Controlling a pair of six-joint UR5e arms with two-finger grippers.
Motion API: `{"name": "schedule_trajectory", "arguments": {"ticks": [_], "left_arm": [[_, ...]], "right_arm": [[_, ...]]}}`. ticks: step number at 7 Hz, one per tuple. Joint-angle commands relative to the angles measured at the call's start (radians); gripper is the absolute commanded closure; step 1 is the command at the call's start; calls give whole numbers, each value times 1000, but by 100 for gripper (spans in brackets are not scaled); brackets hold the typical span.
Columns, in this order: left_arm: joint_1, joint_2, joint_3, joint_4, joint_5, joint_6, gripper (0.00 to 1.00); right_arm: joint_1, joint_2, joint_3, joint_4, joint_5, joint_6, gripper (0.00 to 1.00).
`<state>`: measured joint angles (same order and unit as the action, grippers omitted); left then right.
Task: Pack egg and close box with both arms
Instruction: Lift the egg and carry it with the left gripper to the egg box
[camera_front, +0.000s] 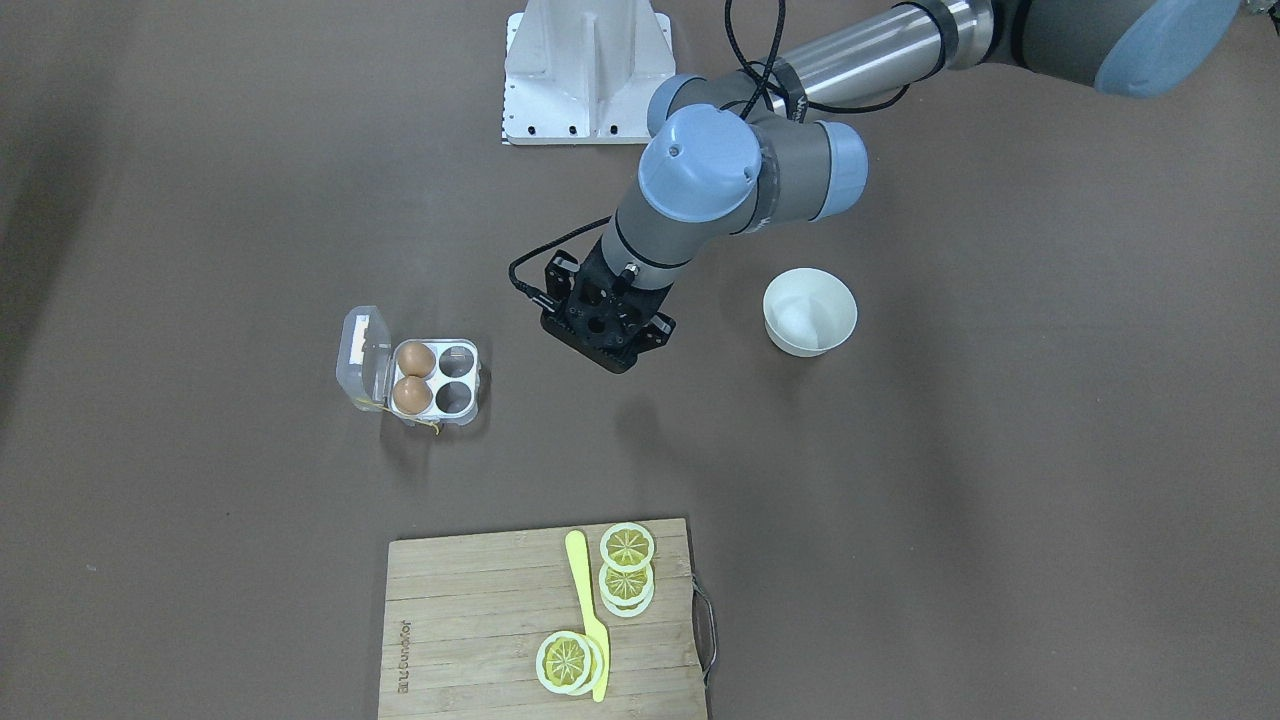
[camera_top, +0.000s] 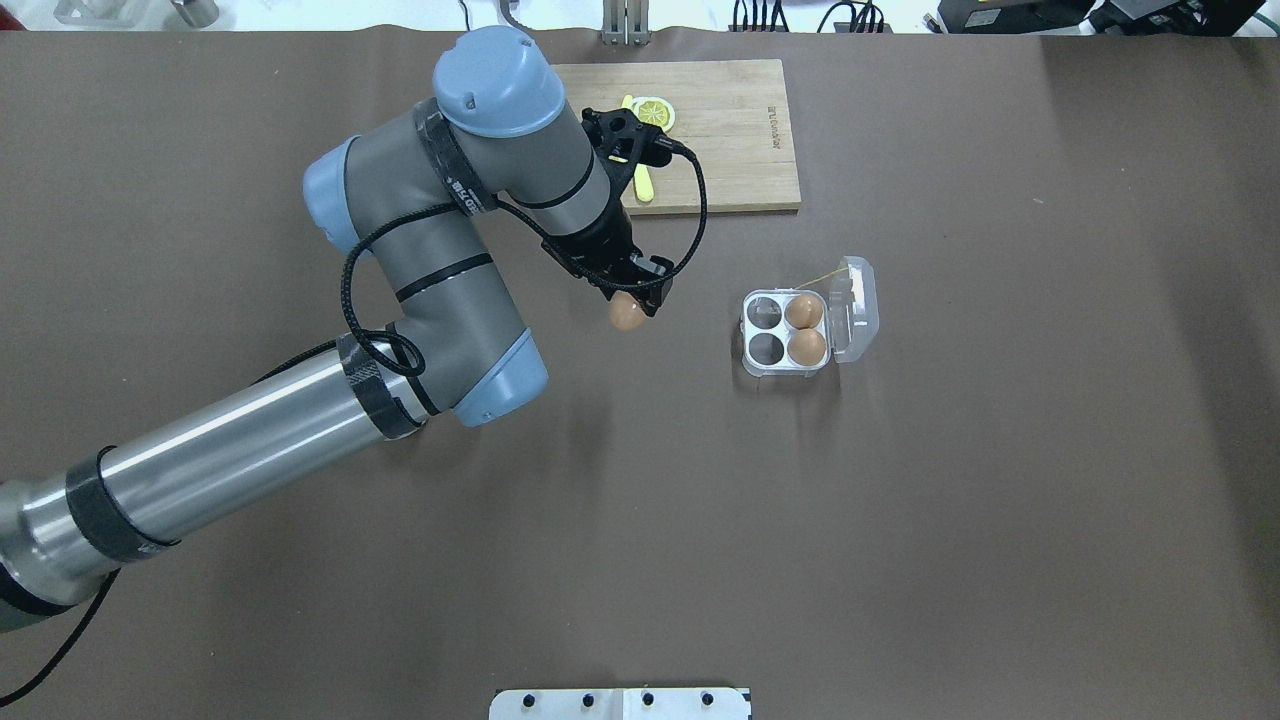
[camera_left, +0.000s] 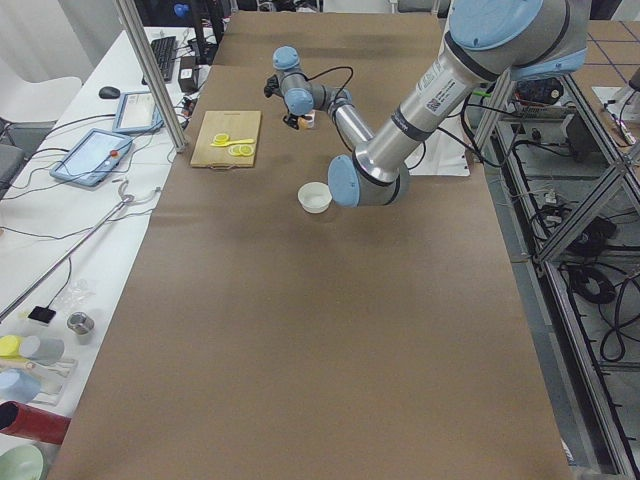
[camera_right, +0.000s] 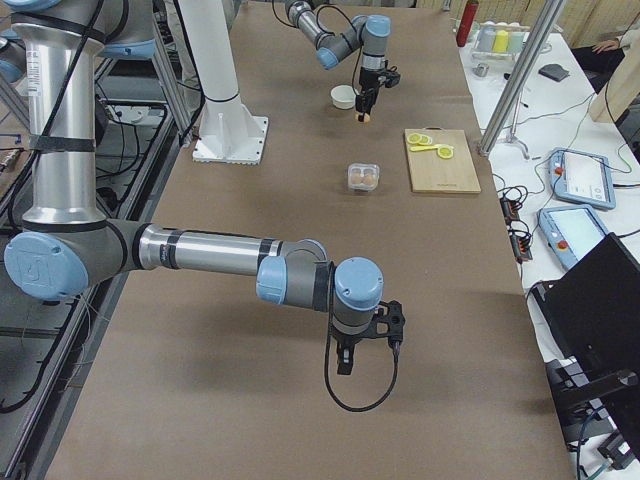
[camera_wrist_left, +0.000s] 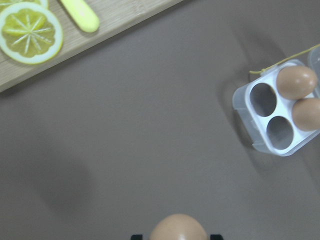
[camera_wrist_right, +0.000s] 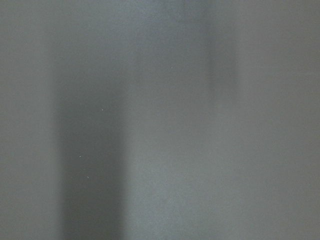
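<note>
Brown egg (camera_top: 625, 314): pinched by left gripper (camera_top: 632, 303), above table (camera_top: 900, 500).
Box (camera_top: 784, 331): lid (camera_top: 860, 300) open, two eggs (camera_top: 804, 311) on the lid side.
Right gripper (camera_right: 345, 360): open, empty.

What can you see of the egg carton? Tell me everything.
The carton is small, clear plastic, with four cells. It rests flat on the brown table, its hinged lid open, bearing a white label. Two brown eggs fill the cells beside the hinge; the other two are empty. A yellow string trails from one corner. Nothing else touches it.
</note>
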<state>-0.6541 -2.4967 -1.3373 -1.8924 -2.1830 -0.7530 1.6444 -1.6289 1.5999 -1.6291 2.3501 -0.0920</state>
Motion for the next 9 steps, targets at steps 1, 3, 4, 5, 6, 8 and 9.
{"name": "schedule_trajectory", "arguments": {"ticks": [1, 3, 4, 5, 6, 8, 9], "left_arm": [[39, -43, 59, -82, 46, -72, 62], [80, -99, 127, -150, 115, -132, 62], [97, -115, 160, -198, 149, -156, 62], [100, -120, 174, -232, 158, -160, 62], [102, -126, 191, -258, 160, -172, 62], [111, -163, 242, -296, 204, -184, 62], [111, -168, 260, -331, 216, -192, 62]], "right_arm": [[0, 4, 0, 0, 0, 0, 0], [0, 4, 0, 0, 0, 0, 0], [0, 4, 0, 0, 0, 0, 0], [0, 6, 0, 0, 0, 0, 0], [0, 6, 0, 0, 0, 0, 0], [0, 6, 0, 0, 0, 0, 0], [0, 7, 0, 0, 0, 0, 0]]}}
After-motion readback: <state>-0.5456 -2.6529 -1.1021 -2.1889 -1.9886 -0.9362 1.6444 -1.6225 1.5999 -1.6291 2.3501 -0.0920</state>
